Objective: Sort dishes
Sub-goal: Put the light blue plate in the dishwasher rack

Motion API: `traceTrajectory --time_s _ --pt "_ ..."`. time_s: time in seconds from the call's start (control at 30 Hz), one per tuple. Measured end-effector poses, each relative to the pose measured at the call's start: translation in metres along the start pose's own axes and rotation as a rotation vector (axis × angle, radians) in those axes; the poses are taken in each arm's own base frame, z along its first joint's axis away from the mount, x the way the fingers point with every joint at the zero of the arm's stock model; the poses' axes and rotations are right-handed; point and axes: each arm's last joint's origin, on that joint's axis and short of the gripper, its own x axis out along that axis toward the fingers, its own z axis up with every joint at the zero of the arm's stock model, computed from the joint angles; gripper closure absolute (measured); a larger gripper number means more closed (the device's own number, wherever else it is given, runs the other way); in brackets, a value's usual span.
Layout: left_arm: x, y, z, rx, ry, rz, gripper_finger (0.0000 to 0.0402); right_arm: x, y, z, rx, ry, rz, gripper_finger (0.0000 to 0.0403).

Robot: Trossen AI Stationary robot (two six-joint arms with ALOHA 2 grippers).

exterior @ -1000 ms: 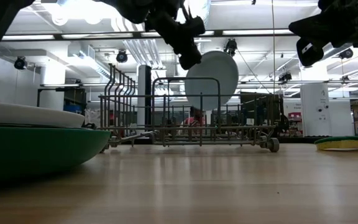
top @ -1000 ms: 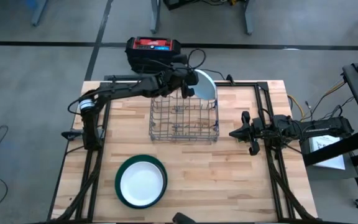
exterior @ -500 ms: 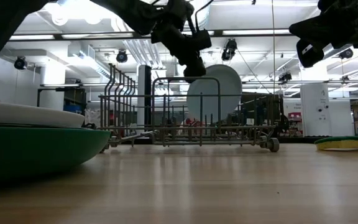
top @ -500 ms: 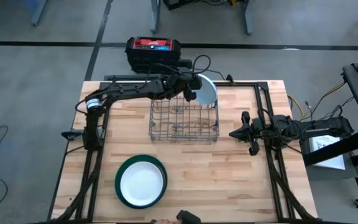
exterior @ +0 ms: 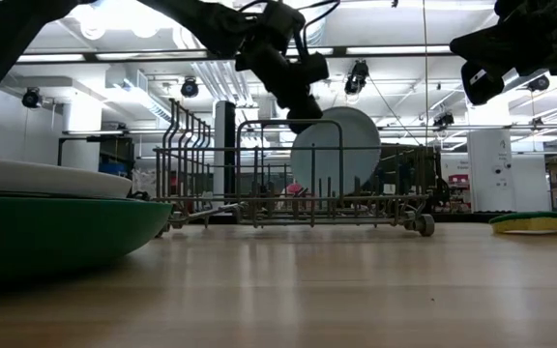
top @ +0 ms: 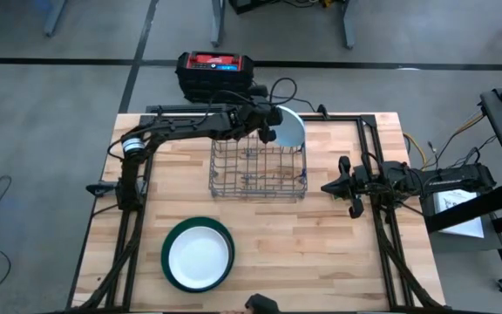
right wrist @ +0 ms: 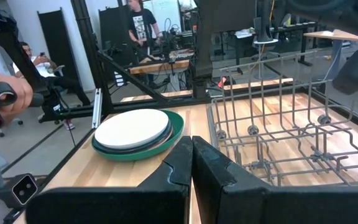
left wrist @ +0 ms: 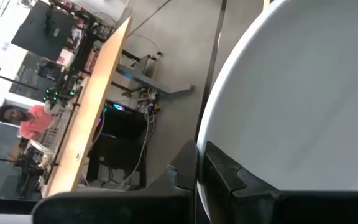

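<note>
The left gripper (top: 267, 123), clamped on the rim of a pale blue plate (top: 291, 128), holds it upright at the far right corner of the wire rack (top: 259, 170); from table height the plate (exterior: 335, 152) appears to sit low among the rack's (exterior: 298, 184) back wires, though whether it rests on them cannot be told. The left wrist view shows the dark fingers (left wrist: 219, 168) pinching the plate's (left wrist: 303, 106) edge. The right gripper (top: 329, 187) waits closed and empty, just right of the rack. Near the table's (top: 321, 253) front edge a white plate (top: 199, 256) lies stacked in a dark green one (top: 169, 242). No writing is legible on the red-and-black box (top: 215, 69) beyond the table.
</note>
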Motion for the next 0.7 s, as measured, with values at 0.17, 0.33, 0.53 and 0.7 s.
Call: traceTrajectory --time_s 0.17,0.33,0.53,0.7 --pt "-0.0001 -0.0005 -0.0006 -0.008 0.007 -0.006 0.0402 0.0000 0.0000 0.0000 0.000 0.000 0.000 0.0403" --pt "0.0000 -0.0009 -0.0010 -0.024 0.011 -0.008 0.0396 0.0000 0.0000 0.0000 0.001 0.000 0.000 0.0403" --pt "0.0001 -0.0034 -0.0037 -0.029 0.033 -0.026 0.0354 0.0000 0.0000 0.0000 0.000 0.000 0.000 0.0403" --pt "-0.0001 -0.0056 -0.0061 -0.021 0.055 -0.046 0.0331 0.0000 0.0000 0.0000 0.000 0.000 0.000 0.0403"
